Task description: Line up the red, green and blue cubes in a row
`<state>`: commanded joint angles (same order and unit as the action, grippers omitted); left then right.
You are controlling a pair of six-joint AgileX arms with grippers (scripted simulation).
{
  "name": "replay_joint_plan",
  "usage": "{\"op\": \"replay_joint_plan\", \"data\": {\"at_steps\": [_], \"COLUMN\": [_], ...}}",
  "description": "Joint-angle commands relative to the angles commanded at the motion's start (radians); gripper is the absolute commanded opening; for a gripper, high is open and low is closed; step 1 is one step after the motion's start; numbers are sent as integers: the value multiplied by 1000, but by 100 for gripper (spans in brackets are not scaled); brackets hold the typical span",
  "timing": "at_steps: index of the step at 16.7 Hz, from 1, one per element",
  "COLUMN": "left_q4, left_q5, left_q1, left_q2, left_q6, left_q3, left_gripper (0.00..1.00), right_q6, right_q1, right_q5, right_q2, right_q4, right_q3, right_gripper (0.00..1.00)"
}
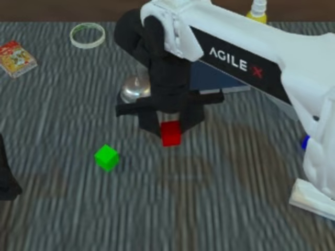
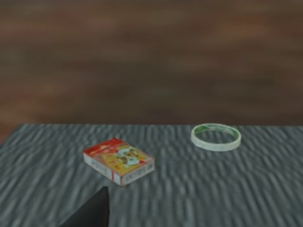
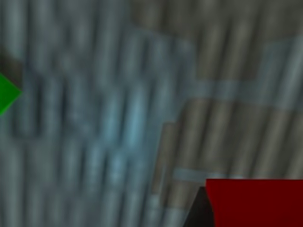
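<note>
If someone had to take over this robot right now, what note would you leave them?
Right pincer: mid-table, shut on the red cube.
Left arm: parked at the table's left edge; its pincer can't be judged.
Green cube: on the table, left of and nearer than the red, apart from it.
Blue cube: only a sliver shows by the right arm's base.
Done: red picked up. Left: no row yet.

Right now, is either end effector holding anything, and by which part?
The right end effector grips the red cube by its opposite side faces. The left end effector holds nothing visible.
</note>
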<state>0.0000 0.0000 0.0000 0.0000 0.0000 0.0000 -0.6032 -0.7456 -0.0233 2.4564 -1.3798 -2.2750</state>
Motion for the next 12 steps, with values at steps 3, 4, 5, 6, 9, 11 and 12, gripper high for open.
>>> {"op": "replay_joint_plan", "data": {"at_steps": [3, 4, 5, 6, 9, 11, 12], "left_q4": [0, 0, 0, 0, 0, 0, 0], "left_q5": [0, 0, 0, 0, 0, 0, 0], "left_q1": [0, 0, 0, 0, 0, 0, 0], "left_q2": [0, 0, 0, 0, 0, 0, 0], "left_q6": [0, 0, 0, 0, 0, 0, 0], "left_q3": [0, 0, 0, 0, 0, 0, 0], "left_gripper": [100, 100, 100, 100, 100, 100, 100], "right_q6": [-197, -241, -274, -298, -312, -312, -312], "right_q1": [-96, -120, -139, -153, -162, -158, -158], "right_q5": [-7, -9, -11, -12, -13, -11, -11], "right_q2": [30, 35, 38, 40, 41, 37, 37], "right_q4": [-43, -53, -60, -64, -67, -65, -61], "right_q3": [-76, -95, -110, -121, -127, -124, -121], "right_gripper": [0, 0, 0, 0, 0, 0, 0]}}
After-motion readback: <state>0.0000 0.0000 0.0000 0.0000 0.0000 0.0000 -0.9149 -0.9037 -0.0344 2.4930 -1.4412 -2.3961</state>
